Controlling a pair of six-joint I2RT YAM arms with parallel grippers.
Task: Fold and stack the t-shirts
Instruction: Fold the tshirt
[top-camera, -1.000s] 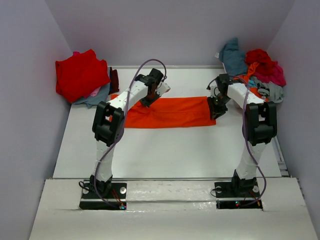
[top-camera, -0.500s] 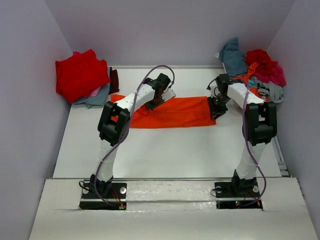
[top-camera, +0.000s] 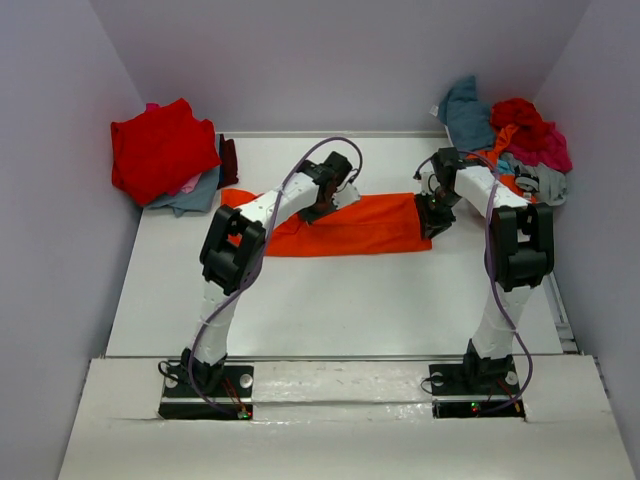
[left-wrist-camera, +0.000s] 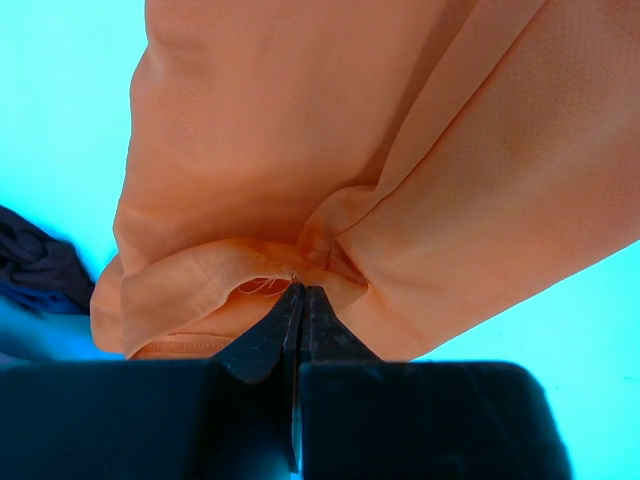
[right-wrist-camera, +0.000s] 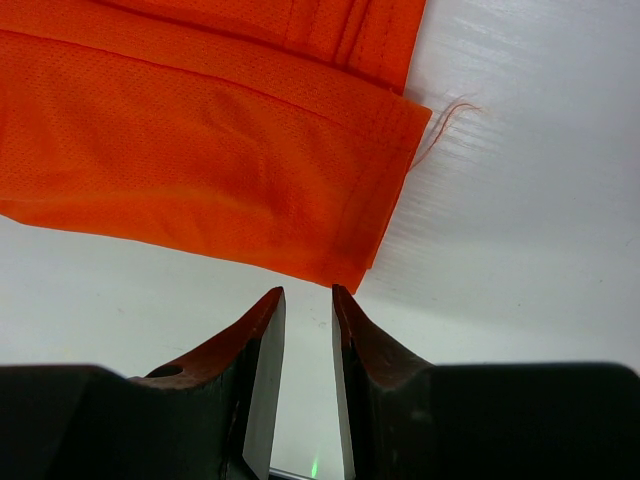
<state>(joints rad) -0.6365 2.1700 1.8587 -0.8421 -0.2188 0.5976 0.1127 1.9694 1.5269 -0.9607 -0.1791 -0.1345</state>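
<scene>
**Left gripper (left-wrist-camera: 297, 292) clenched on the bright orange cloth t-shirt (top-camera: 365, 225); right gripper (right-wrist-camera: 305, 292) slightly parted at its corner**

In the top view the bright orange cloth t-shirt lies as a long band across the middle of the flat white table (top-camera: 330, 300), a little above the frame's centre. Its left part is lifted and bunched toward the centre.

The left wrist view shows the 2 black fingers pressed tight together on a gathered fold at the shirt's edge, with the cloth puckering around the tips.

The right gripper sits at the band's right end. In the right wrist view its 2 fingers stand a narrow gap apart with nothing between them, the tips over bare table just below the hemmed corner. A loose orange thread (right-wrist-camera: 447, 120) curls off that corner.

At the upper left of the top view a folded red t-shirt (top-camera: 160, 150) tops a small stack, grey-teal cloth (top-camera: 190, 195) showing beneath it. At the upper right lies a loose heap of teal, red, magenta and grey shirts (top-camera: 515, 140), well apart from the stack.
</scene>
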